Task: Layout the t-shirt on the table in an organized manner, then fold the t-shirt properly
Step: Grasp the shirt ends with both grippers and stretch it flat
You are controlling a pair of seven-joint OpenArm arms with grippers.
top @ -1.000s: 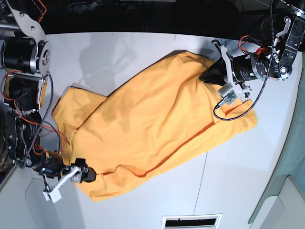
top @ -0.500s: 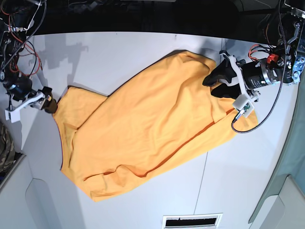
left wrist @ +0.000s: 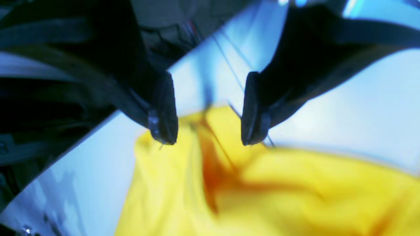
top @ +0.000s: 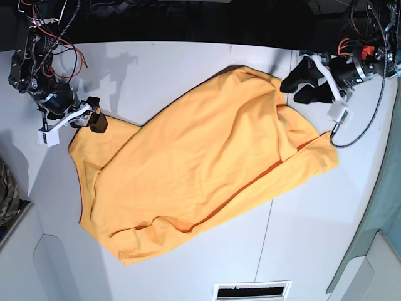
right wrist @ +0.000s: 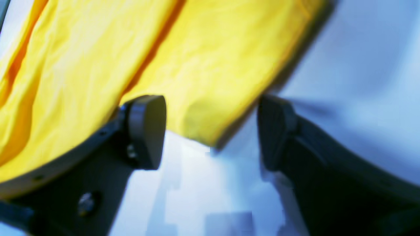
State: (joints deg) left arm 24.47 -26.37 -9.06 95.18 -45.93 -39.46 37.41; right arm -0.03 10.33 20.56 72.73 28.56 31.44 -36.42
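A white vent grille (top: 252, 291) sits at the near edge of the bench (top: 188, 69), just below the t-shirt (top: 200, 169). The t-shirt lies spread on the bench in a long slanted shape, plain orange-yellow side up, its lower hem rumpled nearest the grille and a dark fold line running diagonally across its right half. A thin seam line in the bench runs from under the t-shirt toward the grille.

Past the t-shirt's left corner, the right gripper (top: 95, 120) hovers just at the cloth's edge. In the right wrist view its fingers (right wrist: 146, 131) stand apart, a corner of the t-shirt (right wrist: 203, 65) lying between them, not pinched, over the white bench (right wrist: 361, 65).

At the t-shirt's far right end, the left gripper (top: 301, 84) sits just beside the raised, bunched cloth. Its fingers (left wrist: 164, 108) are spread apart in the left wrist view, with the t-shirt's crumpled tip (left wrist: 216, 131) below and between them, free of both.
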